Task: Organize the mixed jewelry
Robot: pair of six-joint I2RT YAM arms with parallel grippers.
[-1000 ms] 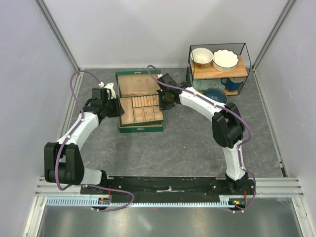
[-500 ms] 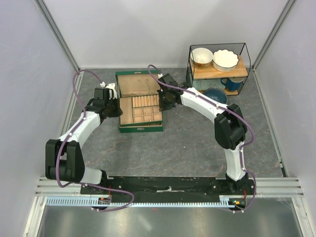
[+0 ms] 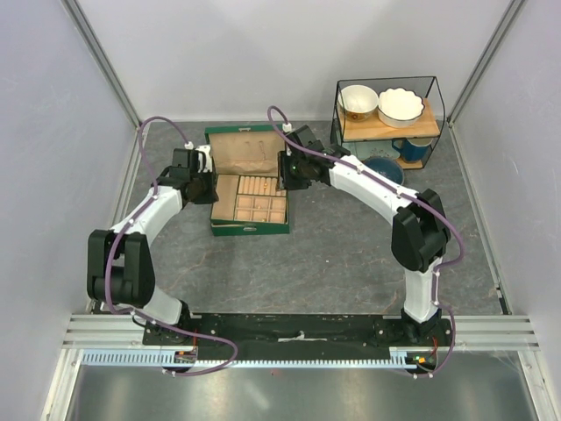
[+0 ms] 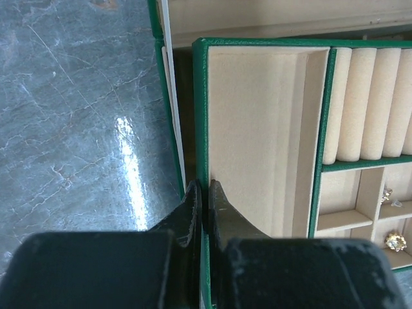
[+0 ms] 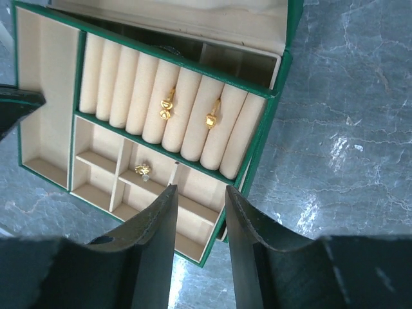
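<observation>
The main change is in the two pincers. A second ago the left pincer [image 4: 205,196] was still partly spread beside the green jewelry box [image 3: 250,226]. Now its fingers are pressed together on the left wall [image 4: 200,116] of the box's tray, with the green rim running between them. The right pincer [image 5: 196,212] did the opposite. It was pressed together over the right side of the box, and now it is spread, with nothing between its fingers. It hangs above the right edge of the tray.

The jewelry that can be seen is already inside the box. One gold ring [image 5: 167,106] and a second gold ring [image 5: 211,119] sit in the cream ring rolls [image 5: 138,90]. A gold stud [image 5: 142,170] lies in one of the small compartments [image 5: 96,170] below them. I cannot find a bangle in any view, and no loose piece shows on the grey surface [image 3: 333,254].

In my judgement, the right pincer has just let go of the tray, while the left one now holds its other side. If this is right, the sorting is well advanced, and the next move is to settle the tray in the box.
</observation>
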